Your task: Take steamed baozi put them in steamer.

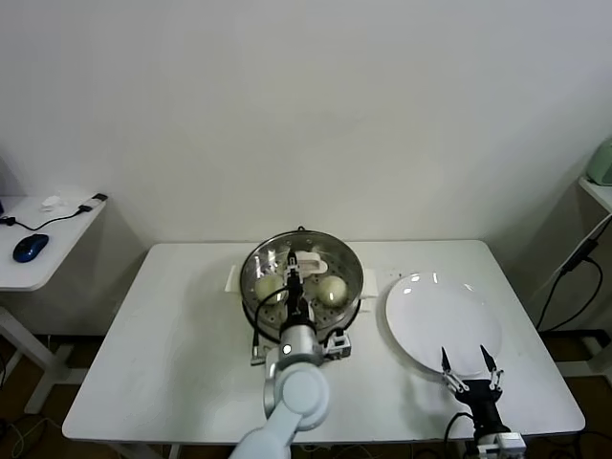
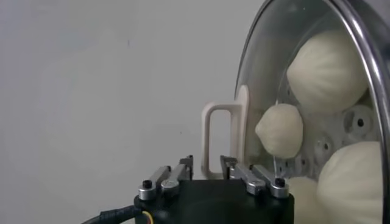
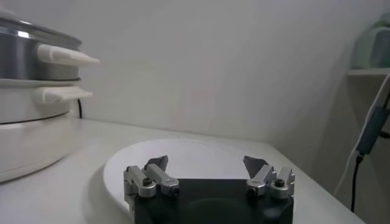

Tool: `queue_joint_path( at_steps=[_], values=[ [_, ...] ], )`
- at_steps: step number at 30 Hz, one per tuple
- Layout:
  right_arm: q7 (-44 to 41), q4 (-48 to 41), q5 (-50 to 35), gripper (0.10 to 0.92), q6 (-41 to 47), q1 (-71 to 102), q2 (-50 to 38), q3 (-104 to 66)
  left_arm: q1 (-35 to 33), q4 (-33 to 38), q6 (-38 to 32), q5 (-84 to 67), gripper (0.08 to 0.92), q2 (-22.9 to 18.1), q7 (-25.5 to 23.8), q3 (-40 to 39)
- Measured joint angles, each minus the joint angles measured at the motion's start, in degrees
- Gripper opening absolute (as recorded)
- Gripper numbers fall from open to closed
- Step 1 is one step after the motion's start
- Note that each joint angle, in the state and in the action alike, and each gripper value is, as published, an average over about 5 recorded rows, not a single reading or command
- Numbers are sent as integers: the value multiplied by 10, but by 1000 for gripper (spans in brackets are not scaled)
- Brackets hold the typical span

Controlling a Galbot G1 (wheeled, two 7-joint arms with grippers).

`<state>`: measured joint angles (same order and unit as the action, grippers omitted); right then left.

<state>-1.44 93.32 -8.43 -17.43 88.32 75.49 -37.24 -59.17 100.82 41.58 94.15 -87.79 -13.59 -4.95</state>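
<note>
- The table (image 1: 172, 363) carries everything: the steamer (image 1: 301, 277) stands at its middle toward the back, and the plate (image 1: 435, 320) lies just beside it on the robot's right.
- The steamer is a shiny steel pot on a cream base with side handles (image 3: 64, 56); a glass lid (image 2: 365, 49) with a cream handle (image 2: 222, 137) appears to sit on it.
- The plate is bare, so no bun is left to fetch from there; the loading looks done or nearly so.
- The buns (image 2: 279, 129) lie inside the pot on the holed tray: the head view shows two clearly, the left wrist view shows four pale rounded shapes behind the glass. They are pleated, round and cream-white, one with a small peak.
- The left gripper (image 1: 295, 278) hangs over the lid near its handle, fingers slightly apart and holding nothing.
- The right gripper (image 1: 470, 366) waits at the near edge of the plate, fingers spread wide and empty.
- What seems left, at most, is drawing the left arm clear.
</note>
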Motion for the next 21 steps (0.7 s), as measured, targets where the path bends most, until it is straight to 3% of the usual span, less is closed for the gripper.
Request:
queue_joint_path(
  at_steps=[13,16,21],
  values=[
    [0,21,-8,823,24,9,-10,9,-21,81,-8,-60,757,39,-11,-4],
    [-2,26,-8,823,27,8,-11,10,-33,114,-24,-111,809,56,12,6],
    [-11,37,-7,823,25,5,-11,13,-64,163,-77,-249,822,78,90,52]
  ],
)
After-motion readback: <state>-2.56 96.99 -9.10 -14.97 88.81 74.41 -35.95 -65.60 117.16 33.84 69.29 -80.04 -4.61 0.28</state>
